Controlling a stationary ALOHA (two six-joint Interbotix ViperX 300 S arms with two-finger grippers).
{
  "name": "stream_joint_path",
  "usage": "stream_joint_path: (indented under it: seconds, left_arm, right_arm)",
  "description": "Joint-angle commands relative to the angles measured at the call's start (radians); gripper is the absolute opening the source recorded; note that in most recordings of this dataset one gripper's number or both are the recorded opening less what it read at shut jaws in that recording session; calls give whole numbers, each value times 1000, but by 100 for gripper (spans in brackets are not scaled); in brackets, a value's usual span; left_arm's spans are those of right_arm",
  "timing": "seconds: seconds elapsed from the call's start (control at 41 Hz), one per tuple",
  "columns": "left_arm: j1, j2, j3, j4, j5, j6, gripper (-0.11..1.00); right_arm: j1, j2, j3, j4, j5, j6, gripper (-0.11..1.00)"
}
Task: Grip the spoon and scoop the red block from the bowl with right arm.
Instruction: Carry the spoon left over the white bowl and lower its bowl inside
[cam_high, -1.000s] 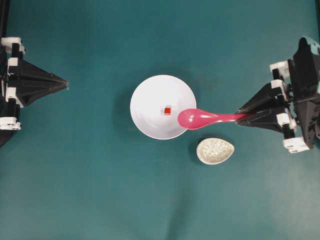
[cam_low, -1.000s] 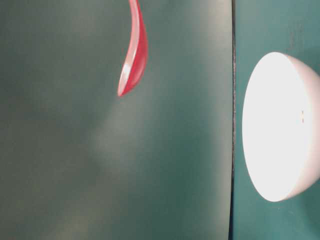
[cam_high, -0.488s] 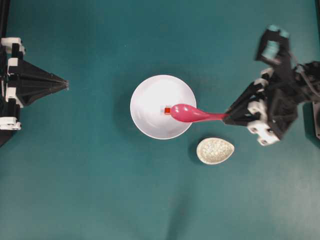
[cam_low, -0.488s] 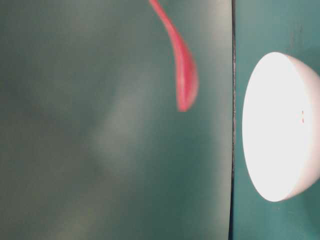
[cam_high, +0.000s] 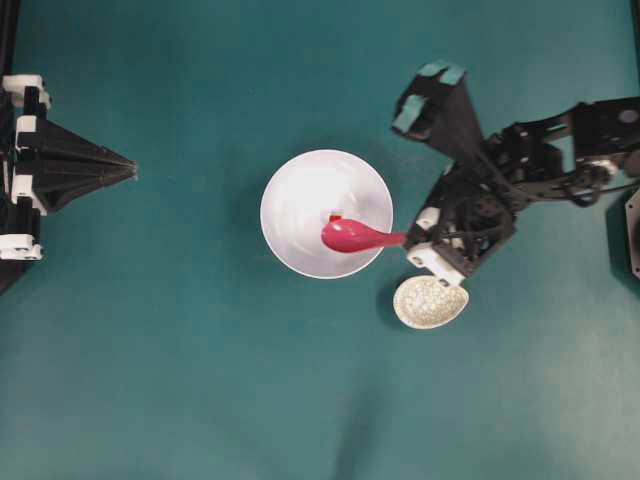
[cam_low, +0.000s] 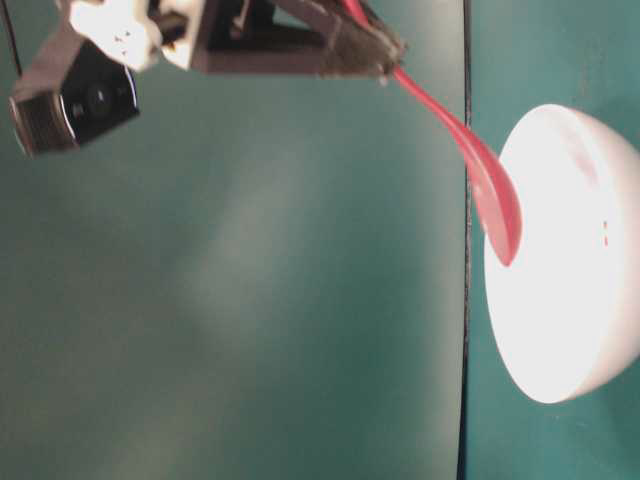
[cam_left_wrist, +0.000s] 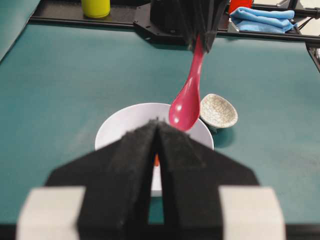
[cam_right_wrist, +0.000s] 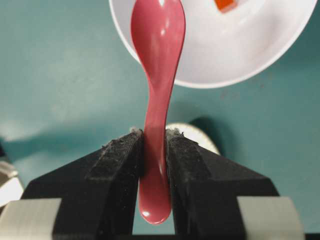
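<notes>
The white bowl (cam_high: 290, 200) sits mid-table with the tiny red block (cam_high: 335, 215) inside it. My right gripper (cam_high: 408, 240) is shut on the handle of the pink spoon (cam_high: 350, 236). The spoon slants down, its scoop over the bowl's right half and just beside the block. The right wrist view shows the handle clamped between the fingers (cam_right_wrist: 120, 165), the spoon (cam_right_wrist: 159, 75) reaching over the bowl's rim (cam_right_wrist: 240, 55), and the block (cam_right_wrist: 226, 4) to the scoop's right. My left gripper (cam_high: 133, 170) rests shut at the far left, pointing at the bowl (cam_left_wrist: 125, 122).
A small speckled beige dish (cam_high: 430, 302) stands just below the right gripper, close to the bowl's lower right. At the table's far end the left wrist view shows a black rail, a yellow container (cam_left_wrist: 96, 7) and a blue cloth (cam_left_wrist: 262, 19).
My right arm has swung left and tipped downward, carrying the spoon's scoop from the bowl's right rim down into the bowl beside the block. The left arm has stayed still.
</notes>
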Motion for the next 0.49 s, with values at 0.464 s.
stream_joint_path:
  seconds: [0.464]
  left_arm:
    - [-35, 8, -20, 2, -5, 3, 0]
  right_arm:
    - [-40, 72, -71, -58, 89, -12, 23]
